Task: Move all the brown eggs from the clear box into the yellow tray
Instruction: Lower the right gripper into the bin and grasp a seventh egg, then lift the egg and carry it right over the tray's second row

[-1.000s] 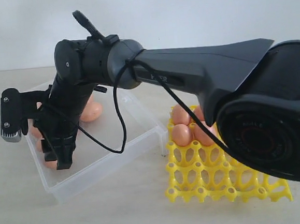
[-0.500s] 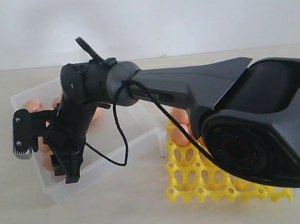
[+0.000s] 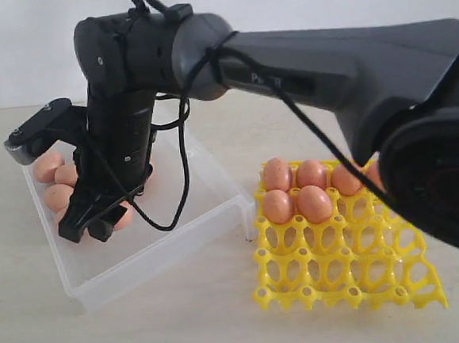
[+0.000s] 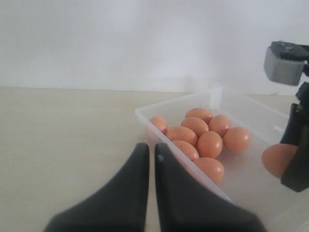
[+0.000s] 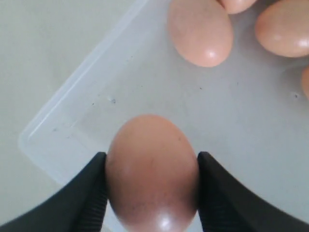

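Jaws of the right gripper [image 5: 150, 162] are clamping one brown egg [image 5: 153, 188] within the clear box [image 5: 145, 87]; the left gripper [image 4: 151, 154] is idling, pinched closed on nothing.
About six eggs are sitting in the yellow tray [image 3: 342, 290], well apart from the jaws; roughly nine are waiting near them.

brown eggs [image 4: 210, 144] in clear box [image 3: 161, 259]; several in yellow tray [image 3: 307, 293].

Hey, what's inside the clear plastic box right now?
Nine loose brown eggs cluster at one end of the box. One more egg is gripped in the right claw over the box floor. In the exterior view, the arm covers part of the box, hiding some eggs.
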`<state>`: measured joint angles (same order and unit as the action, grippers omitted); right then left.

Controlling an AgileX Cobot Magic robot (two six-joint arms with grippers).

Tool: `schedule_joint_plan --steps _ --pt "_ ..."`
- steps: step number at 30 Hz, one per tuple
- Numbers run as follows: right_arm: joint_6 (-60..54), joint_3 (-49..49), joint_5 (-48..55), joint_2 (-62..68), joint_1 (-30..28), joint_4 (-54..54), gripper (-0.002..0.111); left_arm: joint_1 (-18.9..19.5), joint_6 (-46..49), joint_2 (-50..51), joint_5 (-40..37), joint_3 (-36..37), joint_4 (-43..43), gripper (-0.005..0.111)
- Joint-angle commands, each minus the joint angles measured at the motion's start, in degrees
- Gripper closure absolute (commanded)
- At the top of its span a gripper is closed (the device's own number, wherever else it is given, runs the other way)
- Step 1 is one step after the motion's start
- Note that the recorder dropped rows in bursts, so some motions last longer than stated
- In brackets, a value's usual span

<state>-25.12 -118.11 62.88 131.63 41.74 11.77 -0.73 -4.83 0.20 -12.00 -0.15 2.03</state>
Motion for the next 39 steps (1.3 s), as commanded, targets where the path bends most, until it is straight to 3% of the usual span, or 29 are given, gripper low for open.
schedule_joint_plan --steps 1,6,11,14,19,23,26,31,33,36,39 --pt "2.5 10.7 -8.9 -10.4 0.0 2.0 0.109 0.1 -0.1 -0.2 0.0 0.1 0.1 0.103" --pt "2.4 39.9 -33.3 -28.4 0.0 3.0 0.109 0.1 -0.1 -0.2 0.0 0.1 0.1 0.103" --pt "2.9 73.6 -72.3 -49.0 -0.2 5.1 0.109 0.1 -0.1 -0.2 0.1 0.1 0.1 0.103" --pt "3.8 86.7 -90.0 -57.4 -0.2 9.4 0.109 0.1 -0.1 -0.2 0.1 0.1 0.1 0.103" --pt "4.0 96.8 -98.6 -63.8 -2.3 19.6 0.109 0.1 -0.1 -0.2 0.1 0.1 0.1 0.103" --pt "11.8 98.1 -96.7 -63.0 -12.9 21.0 0.109 0.1 -0.1 -0.2 0.0 0.1 0.1 0.103" --pt "32.5 98.1 -94.8 -62.4 -23.2 7.1 0.109 0.1 -0.1 -0.2 0.0 0.1 0.1 0.103" --pt "66.9 96.9 -97.0 -57.9 -37.0 -43.5 0.109 0.1 -0.1 -0.2 0.0 0.1 0.1 0.103" --pt "77.8 95.8 -102.3 -54.2 -40.9 -60.6 0.109 0.1 -0.1 -0.2 0.0 0.1 0.1 0.103" --pt "83.6 93.9 -110.3 -48.0 -44.7 -74.5 0.109 0.1 -0.1 -0.2 0.0 0.1 0.1 0.103" --pt "83.0 92.0 -113.0 -42.3 -46.5 -77.2 0.109 0.1 -0.1 -0.2 0.0 0.1 0.1 0.103"
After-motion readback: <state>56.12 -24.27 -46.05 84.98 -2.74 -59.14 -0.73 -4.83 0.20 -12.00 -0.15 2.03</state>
